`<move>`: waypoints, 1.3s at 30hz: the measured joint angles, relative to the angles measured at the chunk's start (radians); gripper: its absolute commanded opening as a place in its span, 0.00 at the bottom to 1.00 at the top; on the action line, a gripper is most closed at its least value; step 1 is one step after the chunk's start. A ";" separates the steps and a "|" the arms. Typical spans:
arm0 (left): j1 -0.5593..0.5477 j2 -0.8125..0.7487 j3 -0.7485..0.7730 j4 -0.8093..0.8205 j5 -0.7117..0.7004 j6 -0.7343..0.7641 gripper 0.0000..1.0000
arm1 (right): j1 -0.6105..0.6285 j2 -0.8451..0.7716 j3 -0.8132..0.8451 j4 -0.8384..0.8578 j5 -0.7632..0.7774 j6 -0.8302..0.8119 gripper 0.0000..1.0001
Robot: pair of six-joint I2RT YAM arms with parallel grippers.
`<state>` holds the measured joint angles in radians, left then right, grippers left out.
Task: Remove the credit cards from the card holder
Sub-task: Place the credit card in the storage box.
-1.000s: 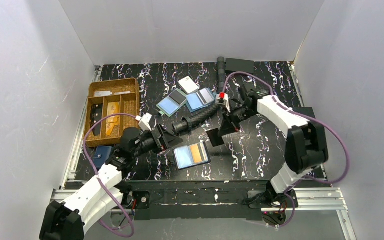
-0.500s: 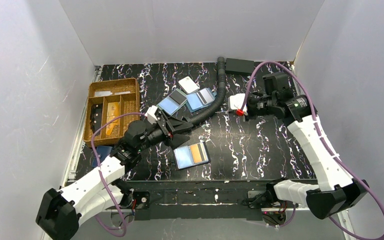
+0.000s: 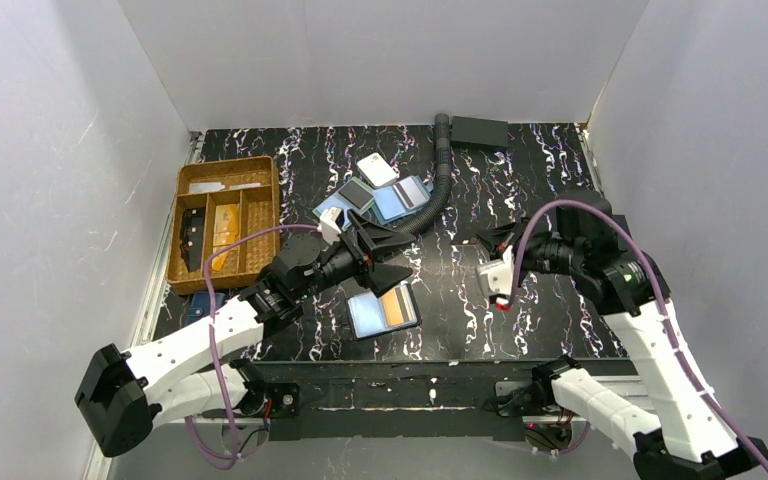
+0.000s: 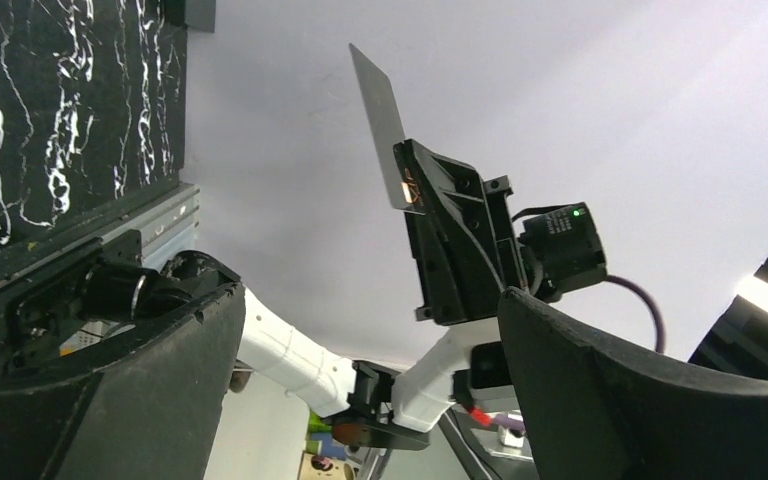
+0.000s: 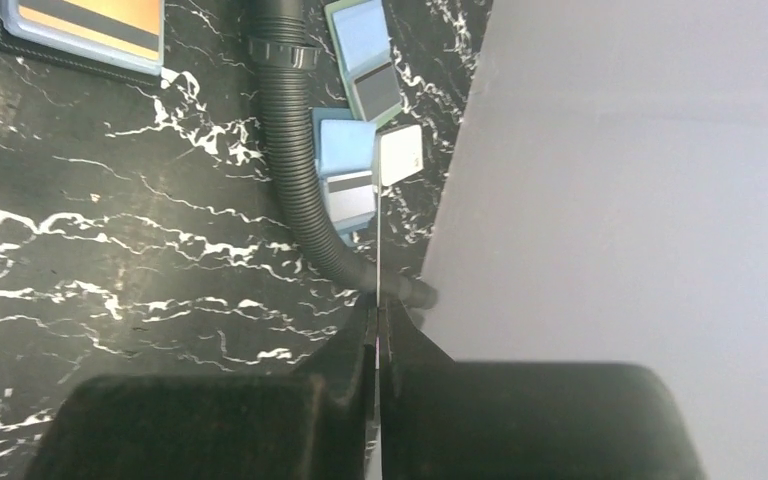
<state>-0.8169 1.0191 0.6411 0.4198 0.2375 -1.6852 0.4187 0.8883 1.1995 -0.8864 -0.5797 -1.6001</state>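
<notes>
Pinching thin card [image 4: 380,110] edge-on with clamped right gripper [image 5: 376,310], 3 o'clock. Holding left gripper [image 3: 388,255] wide, empty, near card holder [image 5: 70,60] at 6 o'clock, credit cards [image 3: 380,311] lodged inside. Risks dropping card: shallow fingertip hold, slick plastic.

Card holder [image 3: 383,312]: on bench [image 3: 450,320], front centre.
Tray [image 3: 228,162]: left of it, farther back.
Hose [image 3: 444,170]: from rear, right of card pair [image 3: 403,198].
Tag [image 3: 377,169]: just behind the pair.
</notes>
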 measured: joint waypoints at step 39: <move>-0.188 0.278 0.169 0.072 -0.086 -0.046 0.40 | 0.002 -0.240 -0.345 0.261 -0.117 -0.206 0.01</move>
<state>-1.0046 1.2972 0.8104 0.4915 0.1513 -1.7313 0.4206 0.6483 0.8543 -0.6250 -0.6968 -1.8061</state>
